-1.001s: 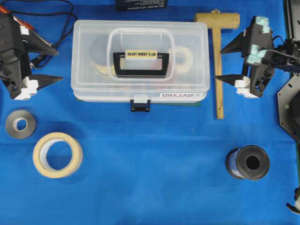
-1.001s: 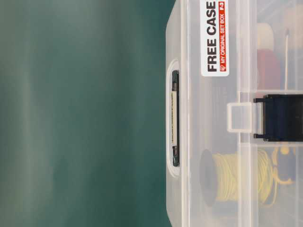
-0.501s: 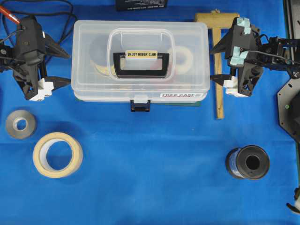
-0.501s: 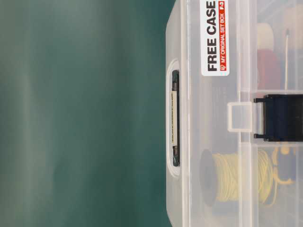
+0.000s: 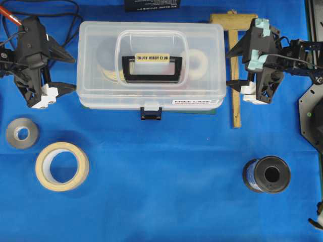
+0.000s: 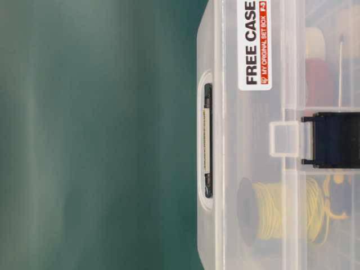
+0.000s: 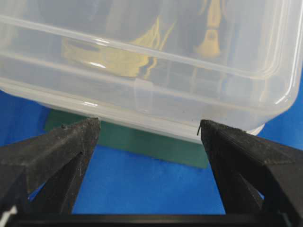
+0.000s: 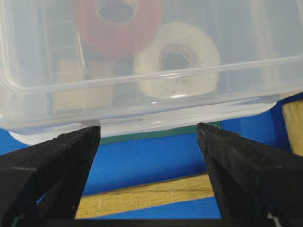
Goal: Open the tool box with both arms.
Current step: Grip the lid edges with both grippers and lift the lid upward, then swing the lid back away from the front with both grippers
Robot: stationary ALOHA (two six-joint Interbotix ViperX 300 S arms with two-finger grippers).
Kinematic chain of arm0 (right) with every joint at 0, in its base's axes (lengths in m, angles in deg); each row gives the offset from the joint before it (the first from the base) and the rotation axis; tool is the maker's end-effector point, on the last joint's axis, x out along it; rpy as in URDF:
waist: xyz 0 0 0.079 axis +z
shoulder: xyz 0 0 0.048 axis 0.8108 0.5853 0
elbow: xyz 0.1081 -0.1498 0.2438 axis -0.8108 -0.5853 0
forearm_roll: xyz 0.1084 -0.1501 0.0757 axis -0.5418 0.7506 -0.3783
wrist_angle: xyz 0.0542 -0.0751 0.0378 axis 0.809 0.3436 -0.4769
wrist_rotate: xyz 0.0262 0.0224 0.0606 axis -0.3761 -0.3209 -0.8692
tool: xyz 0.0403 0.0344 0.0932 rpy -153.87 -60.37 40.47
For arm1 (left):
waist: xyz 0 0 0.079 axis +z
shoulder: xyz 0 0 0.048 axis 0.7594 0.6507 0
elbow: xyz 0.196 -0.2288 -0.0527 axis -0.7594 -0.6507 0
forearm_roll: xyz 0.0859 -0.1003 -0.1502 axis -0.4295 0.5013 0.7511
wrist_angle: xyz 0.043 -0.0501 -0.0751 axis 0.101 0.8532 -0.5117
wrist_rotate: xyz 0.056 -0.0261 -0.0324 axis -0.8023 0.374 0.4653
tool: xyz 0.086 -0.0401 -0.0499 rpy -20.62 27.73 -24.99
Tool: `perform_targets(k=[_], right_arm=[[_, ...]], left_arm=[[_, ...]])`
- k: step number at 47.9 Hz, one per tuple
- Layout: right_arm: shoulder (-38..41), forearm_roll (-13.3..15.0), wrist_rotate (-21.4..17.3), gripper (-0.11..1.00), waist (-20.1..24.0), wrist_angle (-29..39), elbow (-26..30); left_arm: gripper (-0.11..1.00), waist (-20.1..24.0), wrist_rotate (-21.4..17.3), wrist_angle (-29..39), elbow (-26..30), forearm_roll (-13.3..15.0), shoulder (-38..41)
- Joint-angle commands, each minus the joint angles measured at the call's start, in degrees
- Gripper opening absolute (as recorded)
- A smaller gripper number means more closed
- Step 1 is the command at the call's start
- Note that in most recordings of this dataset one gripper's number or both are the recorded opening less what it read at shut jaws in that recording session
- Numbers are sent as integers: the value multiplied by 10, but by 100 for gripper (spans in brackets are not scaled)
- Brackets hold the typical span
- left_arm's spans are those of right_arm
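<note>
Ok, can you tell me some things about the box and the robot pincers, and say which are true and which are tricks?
1. The big clear plastic tool box has its lid shut. True.
2. The left pincer is squeezing the black handle. False: it waits open by the box's end, holding nothing.
3. The right pincer is open beside the box's other end. True.
4. The cream tape roll sits on top of the box. False: it lies on the blue cloth in front.
5. A wooden mallet lies beside the box. True.
</note>
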Motion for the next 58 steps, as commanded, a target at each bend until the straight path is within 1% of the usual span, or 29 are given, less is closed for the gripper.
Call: perform_targets(k=[1, 13, 21, 32, 49, 58], right_arm=[[-23, -4, -9, 84, 11, -4, 29], [-65, -4, -9, 84, 11, -3, 29], [-81, -3, -9, 84, 7, -6, 27], [-94, -3, -10, 84, -1, -31, 25], [-109, -2, -10, 84, -10, -45, 25], [-125, -2, -10, 84, -21, -60, 23]], left_arm=[[92, -6, 7, -9, 26, 2, -21], [92, 4, 6, -13, 26, 2, -49], [92, 19, 5, -16, 25, 2, -69], [92, 32, 1, -24, 24, 2, -95], [92, 33, -1, -46, 24, 2, -103], [92, 46, -3, -60, 25, 2, -104]])
